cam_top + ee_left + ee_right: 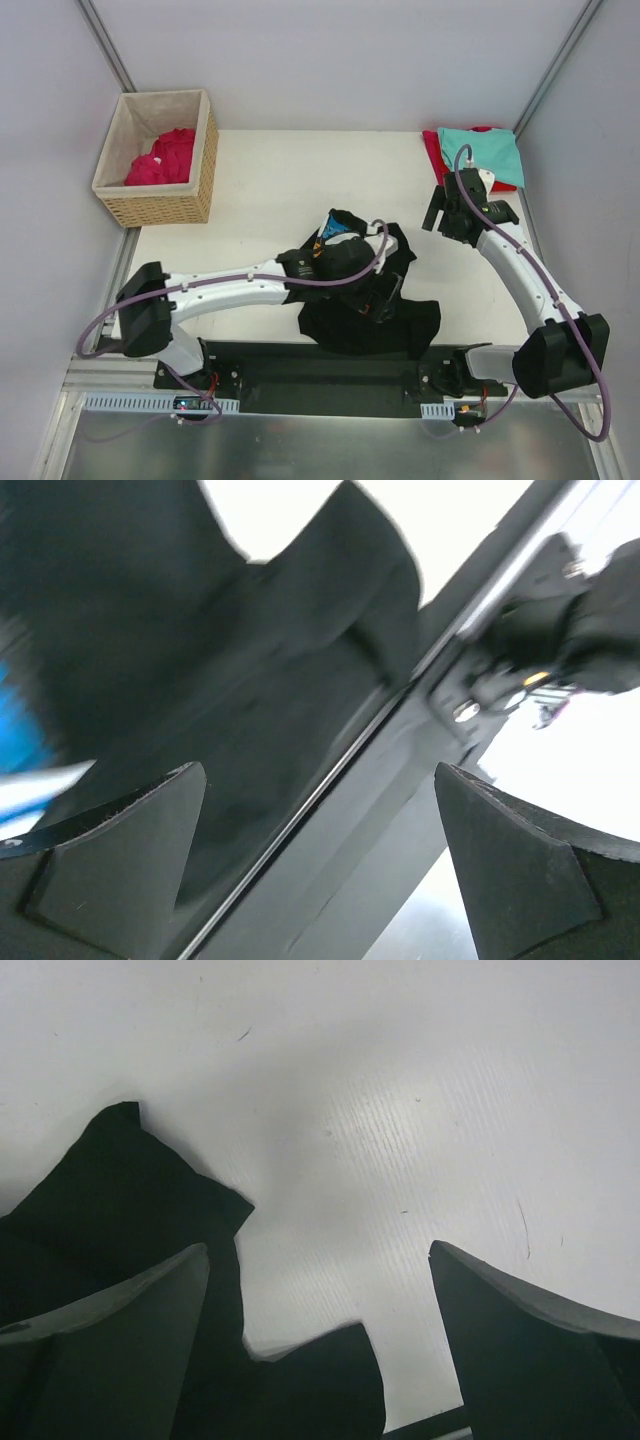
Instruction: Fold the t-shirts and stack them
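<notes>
Spreading looks to be the step in hand: from above, the black t-shirt lies bunched at 6 o'clock on the table, its near hem reaching the dark mounting rail. I judge it should be drawn flat toward 12 o'clock before any fold is tried. The left gripper hangs over the shirt's middle, toward its right side; the right gripper is off at 3 o'clock, apart from the cloth, and would need to come in for the opposite corner. At 1 o'clock a teal t-shirt lies on a red t-shirt, just behind the right wrist, which could drag them. A wicker basket at 10 o'clock holds a crimson-pink t-shirt, well apart. The left wrist view, blurred, shows the fingers spread wide with nothing between them, black cloth beyond from 9 to 12 o'clock, the rail running diagonally, and a blue patch at 9 o'clock that I cannot identify. The right wrist view shows that gripper likewise parted and empty over bare table, with a black corner of the shirt at 8 o'clock, the nearest place to pinch.
</notes>
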Controlling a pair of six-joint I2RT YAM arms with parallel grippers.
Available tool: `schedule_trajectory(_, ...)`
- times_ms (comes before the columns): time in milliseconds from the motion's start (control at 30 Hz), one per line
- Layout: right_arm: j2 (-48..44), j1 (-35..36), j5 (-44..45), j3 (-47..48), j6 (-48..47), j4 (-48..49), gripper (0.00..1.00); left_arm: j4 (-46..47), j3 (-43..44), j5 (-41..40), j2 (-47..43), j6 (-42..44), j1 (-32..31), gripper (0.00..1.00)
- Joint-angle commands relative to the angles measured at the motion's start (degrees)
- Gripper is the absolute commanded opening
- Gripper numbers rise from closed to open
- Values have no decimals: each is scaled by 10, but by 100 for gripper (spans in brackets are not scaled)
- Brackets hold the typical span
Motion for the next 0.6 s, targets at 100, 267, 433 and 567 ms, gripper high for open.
schedule_trajectory(100,-10,-21,-10,-16,1,-6,96,88,62,67,107,-26,-30,99)
schedule_trajectory(267,0,-34,-19,-19,6,-4,96,103,117,94,183,-35,-47,99)
schedule_trajectory(433,7,-41,-22,-17,7,-2,96,108,158,123,237,-50,-61,99)
schedule_trajectory(567,11,-50,-29,-18,7,1,96,110,183,136,261,-56,-68,99)
